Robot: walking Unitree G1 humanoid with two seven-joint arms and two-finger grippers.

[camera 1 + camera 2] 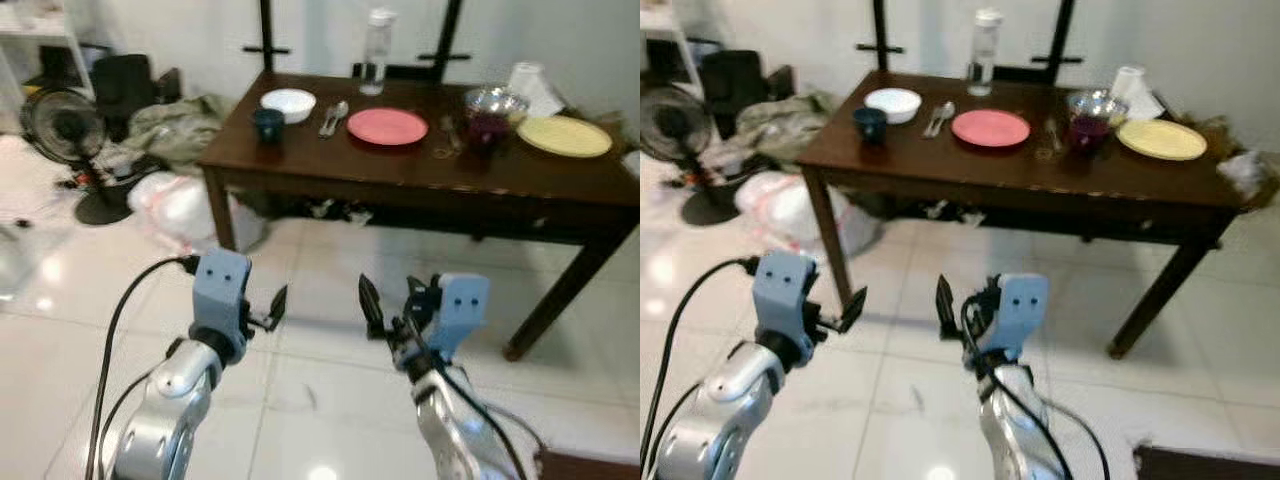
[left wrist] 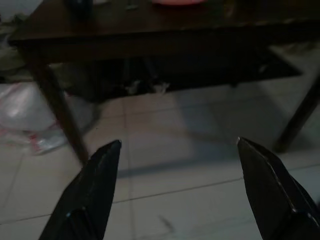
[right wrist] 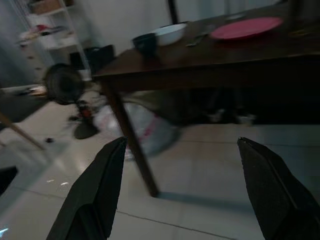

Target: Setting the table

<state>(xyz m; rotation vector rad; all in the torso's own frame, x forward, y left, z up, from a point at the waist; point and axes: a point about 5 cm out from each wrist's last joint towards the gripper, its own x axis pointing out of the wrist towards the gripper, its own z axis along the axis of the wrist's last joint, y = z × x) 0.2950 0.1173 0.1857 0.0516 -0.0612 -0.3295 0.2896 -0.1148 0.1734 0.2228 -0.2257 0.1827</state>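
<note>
Approach step: the left gripper (image 1: 268, 309) and right gripper (image 1: 385, 306) hover over floor tiles, jaws wide apart, empty — the pink plate (image 1: 387, 126) and spoons (image 1: 333, 117) sit on the dark counter (image 1: 420, 175) ahead; next, probably step closer.

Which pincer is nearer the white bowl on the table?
Left. The left pincer is almost straight below the white bowl; the right pincer is farther right. Both hover over the floor, short of the table.
</note>
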